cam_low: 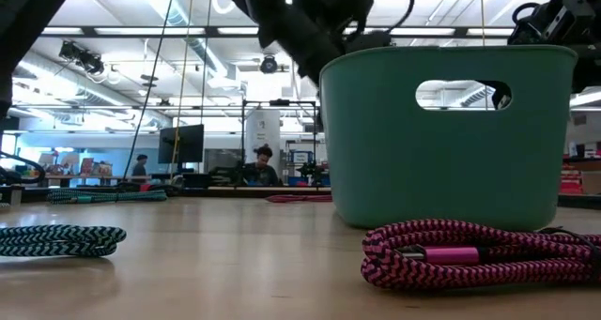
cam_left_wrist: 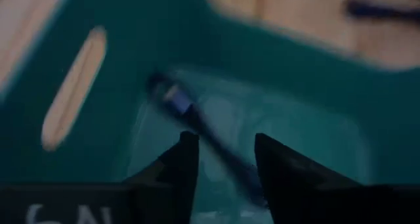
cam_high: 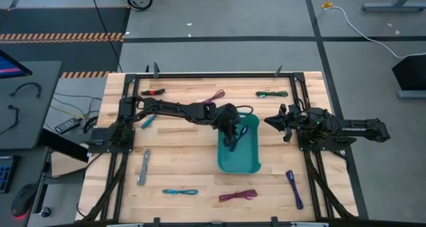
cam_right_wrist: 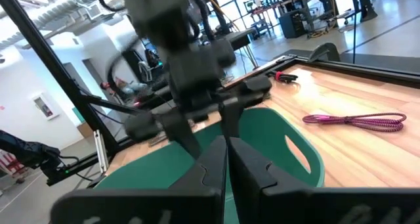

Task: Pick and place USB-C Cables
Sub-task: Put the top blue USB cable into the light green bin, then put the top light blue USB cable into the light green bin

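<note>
Bright, even overhead light; left wrist view blurred, perhaps by motion.

In the left wrist view, the blue cable (cam_left_wrist: 197, 129) inside the teal bin (cam_left_wrist: 118, 92) is blurred, and its lower end is hidden behind the left gripper (cam_left_wrist: 226, 148). In the low view, the bin wall (cam_low: 451, 151) hides what is inside, and the magenta cable (cam_low: 470, 254) is cut off at the right edge. The distant people (cam_low: 263, 165) are too small to tell.
</note>
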You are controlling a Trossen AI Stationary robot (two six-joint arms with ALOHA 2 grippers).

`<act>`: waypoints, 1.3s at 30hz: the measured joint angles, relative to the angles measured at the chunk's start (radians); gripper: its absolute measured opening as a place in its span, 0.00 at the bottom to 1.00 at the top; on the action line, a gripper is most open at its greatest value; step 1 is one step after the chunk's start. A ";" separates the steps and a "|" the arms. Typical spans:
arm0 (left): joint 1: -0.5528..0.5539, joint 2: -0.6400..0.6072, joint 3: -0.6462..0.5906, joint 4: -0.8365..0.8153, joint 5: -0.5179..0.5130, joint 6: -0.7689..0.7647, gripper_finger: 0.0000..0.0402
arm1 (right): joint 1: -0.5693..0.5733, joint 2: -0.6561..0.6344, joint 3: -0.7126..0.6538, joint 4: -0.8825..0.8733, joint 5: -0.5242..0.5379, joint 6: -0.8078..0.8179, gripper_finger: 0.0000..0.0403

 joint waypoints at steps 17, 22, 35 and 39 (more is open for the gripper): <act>0.060 -0.003 0.582 -0.620 -0.057 0.026 0.30 | 0.000 0.000 0.000 0.000 0.000 0.000 0.06; 0.076 -0.024 0.607 -0.858 -0.177 0.062 0.22 | 0.000 0.000 0.000 0.000 0.000 0.000 0.06; 0.198 -0.298 0.140 -0.832 -0.255 -0.085 0.09 | 0.000 0.000 0.000 0.031 0.000 0.000 0.06; 0.236 -0.424 -0.111 -0.745 -0.267 -0.223 0.07 | 0.000 0.000 0.000 0.037 0.000 0.000 0.06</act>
